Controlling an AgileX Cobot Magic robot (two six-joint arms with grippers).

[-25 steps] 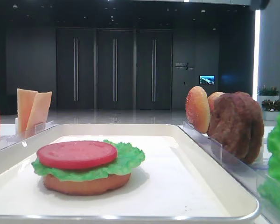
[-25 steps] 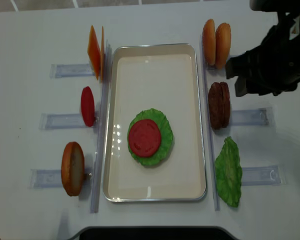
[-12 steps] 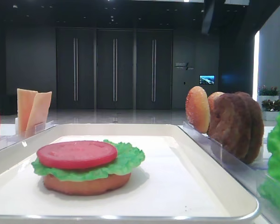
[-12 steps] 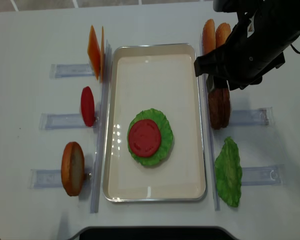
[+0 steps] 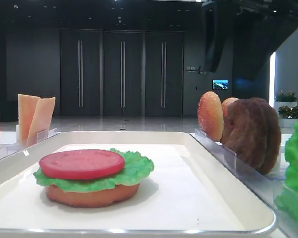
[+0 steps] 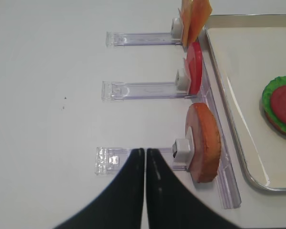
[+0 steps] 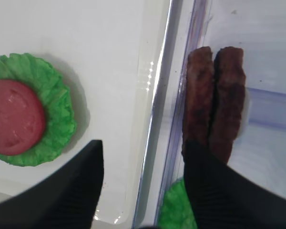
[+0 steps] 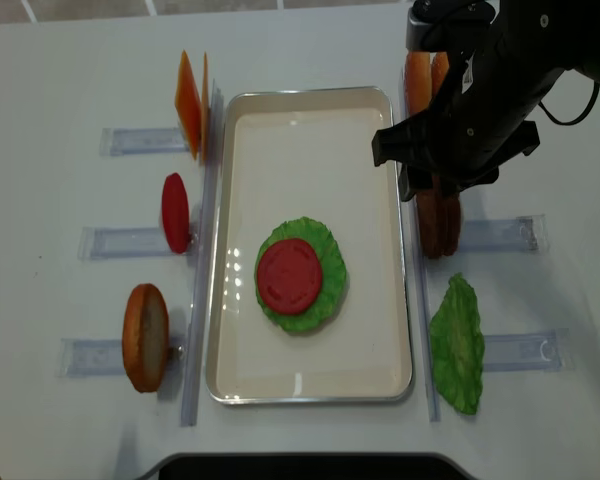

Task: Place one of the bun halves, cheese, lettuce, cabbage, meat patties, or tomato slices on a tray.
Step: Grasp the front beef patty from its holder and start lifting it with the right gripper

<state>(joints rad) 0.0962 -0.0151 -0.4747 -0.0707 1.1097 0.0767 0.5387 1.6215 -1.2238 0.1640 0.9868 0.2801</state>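
My right gripper [image 7: 145, 145] is open above the tray's right rim, one finger over the tray [image 8: 310, 150] and the other over the near end of two upright meat patties [image 7: 214, 95]. It holds nothing. From above, that arm [image 8: 460, 120] covers part of the patties [image 8: 438, 228] and of the bun halves [image 8: 417, 75]. On the tray lies a bun half topped with lettuce [image 8: 330, 290] and a tomato slice [image 8: 290, 275]. My left gripper [image 6: 144, 151] is shut and empty beside another bun half [image 6: 205, 143]. The lettuce leaf on the right is in view.
Clear plastic holders flank the tray. On the left they carry cheese [image 8: 188, 103], a tomato slice [image 8: 175, 212] and a bun half [image 8: 145, 337]. On the right, a lettuce leaf [image 8: 458, 345] lies nearest the front. Bare white table [image 8: 50, 220] surrounds them.
My right arm has swung in from the table's right side to hang over the patties and the tray's right rim. Nothing on the tray moved.
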